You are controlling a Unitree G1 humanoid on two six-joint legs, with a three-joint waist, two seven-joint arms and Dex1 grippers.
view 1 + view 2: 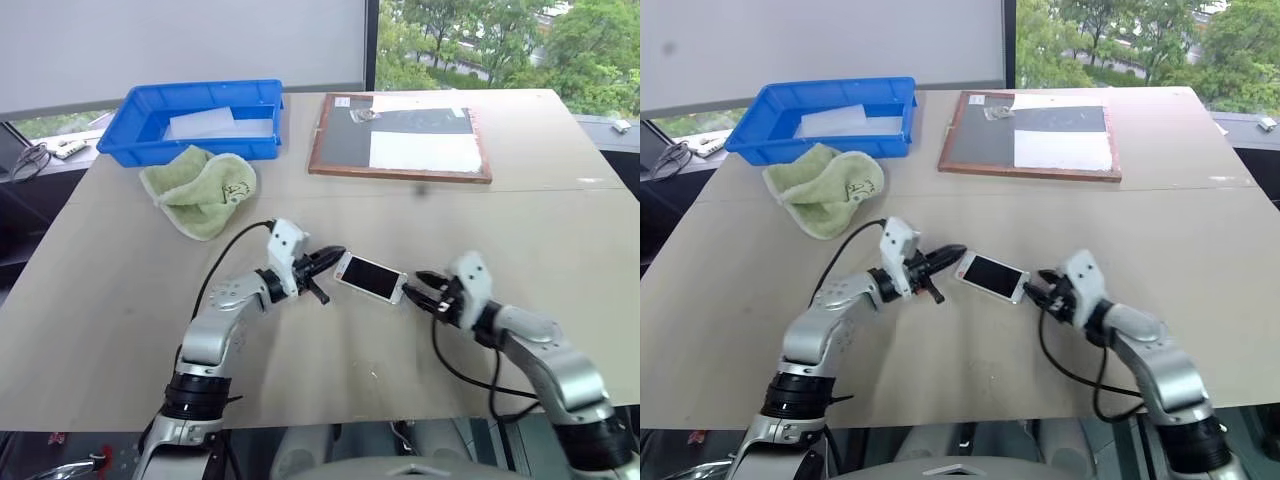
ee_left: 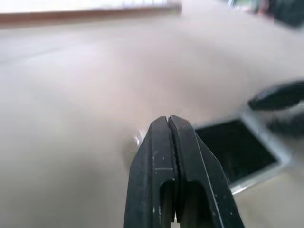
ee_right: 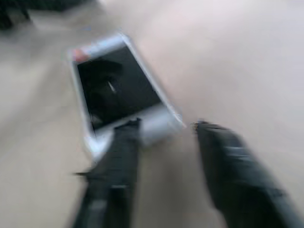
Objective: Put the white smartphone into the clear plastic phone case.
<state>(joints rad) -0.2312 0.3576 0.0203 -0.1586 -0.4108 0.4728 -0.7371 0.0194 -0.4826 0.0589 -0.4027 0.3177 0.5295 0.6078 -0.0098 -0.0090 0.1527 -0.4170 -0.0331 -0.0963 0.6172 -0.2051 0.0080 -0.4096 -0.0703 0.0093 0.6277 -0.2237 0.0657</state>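
Observation:
The white smartphone (image 1: 370, 277) lies screen up on the table, between my two grippers. My left gripper (image 1: 333, 256) is shut, and its tips sit right at the phone's left end; in the left wrist view the closed fingers (image 2: 167, 142) point past the phone (image 2: 235, 149). My right gripper (image 1: 414, 284) is open at the phone's right end. In the right wrist view its fingers (image 3: 116, 156) stand apart around the phone's near corner (image 3: 118, 80) without closing on it. I cannot make out the clear plastic phone case apart from the phone.
A blue bin (image 1: 190, 148) with a white sheet inside stands at the back left. A green cloth (image 1: 200, 188) lies in front of it. A wood-framed board (image 1: 400, 135) lies at the back centre. The table's front edge runs close below my arms.

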